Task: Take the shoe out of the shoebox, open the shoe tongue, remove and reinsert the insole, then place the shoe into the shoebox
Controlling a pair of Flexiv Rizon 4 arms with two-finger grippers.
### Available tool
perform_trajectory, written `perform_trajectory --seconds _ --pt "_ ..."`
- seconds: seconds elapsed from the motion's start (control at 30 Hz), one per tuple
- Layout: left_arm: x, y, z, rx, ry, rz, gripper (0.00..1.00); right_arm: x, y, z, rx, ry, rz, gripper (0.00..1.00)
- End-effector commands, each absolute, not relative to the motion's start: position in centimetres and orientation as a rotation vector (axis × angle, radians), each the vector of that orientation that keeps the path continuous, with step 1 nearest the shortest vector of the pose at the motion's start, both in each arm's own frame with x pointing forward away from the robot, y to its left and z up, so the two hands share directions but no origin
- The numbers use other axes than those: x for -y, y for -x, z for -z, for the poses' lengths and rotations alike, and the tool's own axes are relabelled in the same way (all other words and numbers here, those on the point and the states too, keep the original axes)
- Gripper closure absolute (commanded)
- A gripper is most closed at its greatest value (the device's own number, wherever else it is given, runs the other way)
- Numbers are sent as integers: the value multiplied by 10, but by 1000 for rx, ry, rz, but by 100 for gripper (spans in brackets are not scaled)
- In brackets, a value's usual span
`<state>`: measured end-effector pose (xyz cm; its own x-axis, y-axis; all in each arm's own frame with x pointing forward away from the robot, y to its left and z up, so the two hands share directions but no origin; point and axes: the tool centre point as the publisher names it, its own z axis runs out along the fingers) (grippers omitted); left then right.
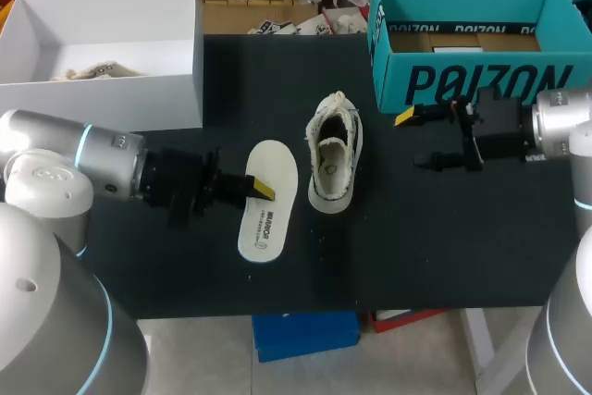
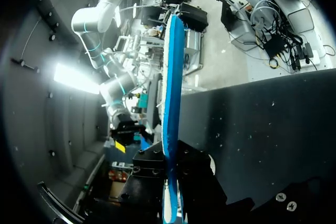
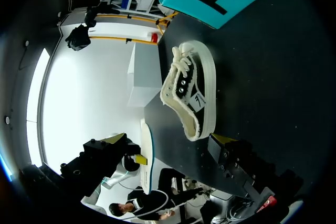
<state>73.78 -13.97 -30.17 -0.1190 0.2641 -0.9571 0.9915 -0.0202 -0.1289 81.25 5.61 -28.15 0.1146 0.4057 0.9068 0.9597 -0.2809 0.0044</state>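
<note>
We grip the insole by its edge, our left gripper closed on it, just beside the shoe at mid-bench. Our right gripper hangs open and empty before the shoebox at the back right corner. Unsteadied, the shoe may skid and the thin insole buckle during reinsertion. The shoe is cream-soled, dark-sided and frayed, mouth upward.

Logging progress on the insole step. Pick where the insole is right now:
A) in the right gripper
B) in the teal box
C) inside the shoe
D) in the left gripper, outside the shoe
D: the left gripper is shut on the insole, which lies beside the shoe, not in it. The right gripper is open and holds nothing.
</note>
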Motion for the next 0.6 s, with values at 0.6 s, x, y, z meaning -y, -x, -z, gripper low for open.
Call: perform_trajectory --seconds 0.6 --pt "98 -724 295 -1514 -1371 1137 100 -65 -812 285 1294 1785 1129 0"
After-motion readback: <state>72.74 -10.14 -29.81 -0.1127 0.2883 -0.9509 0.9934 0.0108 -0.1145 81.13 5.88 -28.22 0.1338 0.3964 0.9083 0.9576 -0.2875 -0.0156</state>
